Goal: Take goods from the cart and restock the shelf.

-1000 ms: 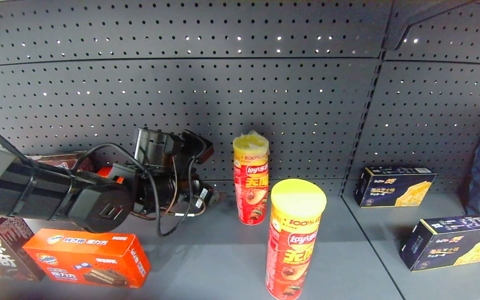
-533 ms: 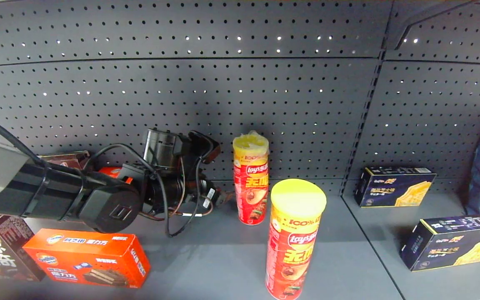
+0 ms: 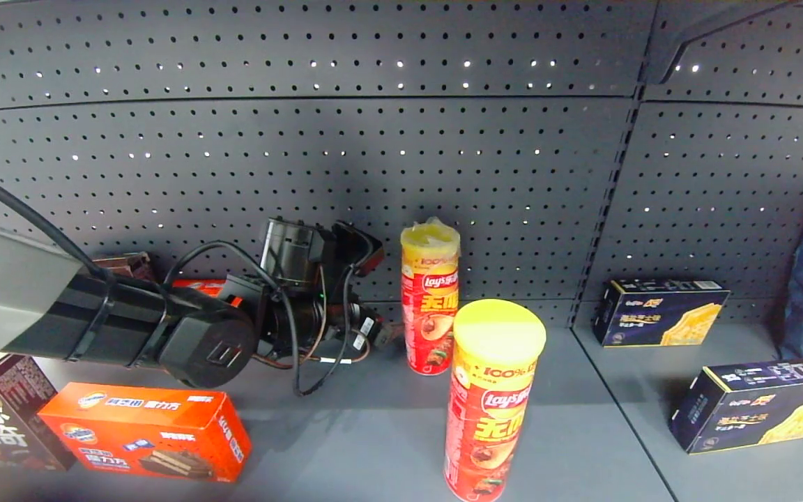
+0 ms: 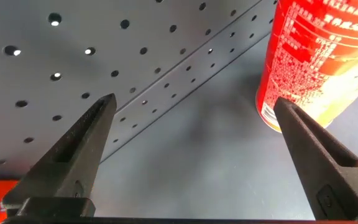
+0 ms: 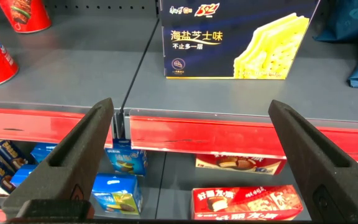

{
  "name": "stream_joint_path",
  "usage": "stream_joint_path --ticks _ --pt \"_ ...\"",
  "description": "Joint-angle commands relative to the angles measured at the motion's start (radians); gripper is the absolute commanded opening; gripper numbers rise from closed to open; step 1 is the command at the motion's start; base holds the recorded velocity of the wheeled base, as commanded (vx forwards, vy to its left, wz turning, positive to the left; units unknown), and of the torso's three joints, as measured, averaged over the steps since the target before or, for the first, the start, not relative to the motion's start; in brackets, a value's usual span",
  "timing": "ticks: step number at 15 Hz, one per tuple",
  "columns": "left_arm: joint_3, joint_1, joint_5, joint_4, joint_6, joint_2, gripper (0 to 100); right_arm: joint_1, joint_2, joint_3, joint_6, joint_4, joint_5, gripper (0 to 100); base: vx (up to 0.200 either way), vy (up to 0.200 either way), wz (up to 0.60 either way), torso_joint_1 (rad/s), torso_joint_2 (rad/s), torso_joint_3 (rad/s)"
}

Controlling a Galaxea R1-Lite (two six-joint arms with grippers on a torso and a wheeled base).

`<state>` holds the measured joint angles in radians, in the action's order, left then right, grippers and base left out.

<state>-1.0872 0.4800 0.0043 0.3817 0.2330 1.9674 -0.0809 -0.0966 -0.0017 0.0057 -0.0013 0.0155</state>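
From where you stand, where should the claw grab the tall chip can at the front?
Probably around the red middle of the front chip can, below its yellow lid, coming level from the front with one finger on each side. It stands upright and is round, with bare shelf on both sides; the rear chip can stands behind it.

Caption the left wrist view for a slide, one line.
Left tool open low over the grey shelf, red chip can standing close beside it, pegboard wall behind.
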Motion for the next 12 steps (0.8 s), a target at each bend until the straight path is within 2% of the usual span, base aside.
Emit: stream_joint_path --ticks 1,12 --pt "-0.011 0.011 0.000 -0.001 0.000 0.013 100 0.000 -0.002 0.000 0.000 0.000 0.000 100 0.000 0.000 0.00 0.000 0.00 0.000" --pt "-0.049 0.034 -0.003 -0.014 -0.006 0.037 100 0.000 -0.002 0.000 0.000 0.000 0.000 100 0.000 0.000 0.00 0.000 0.00 0.000"
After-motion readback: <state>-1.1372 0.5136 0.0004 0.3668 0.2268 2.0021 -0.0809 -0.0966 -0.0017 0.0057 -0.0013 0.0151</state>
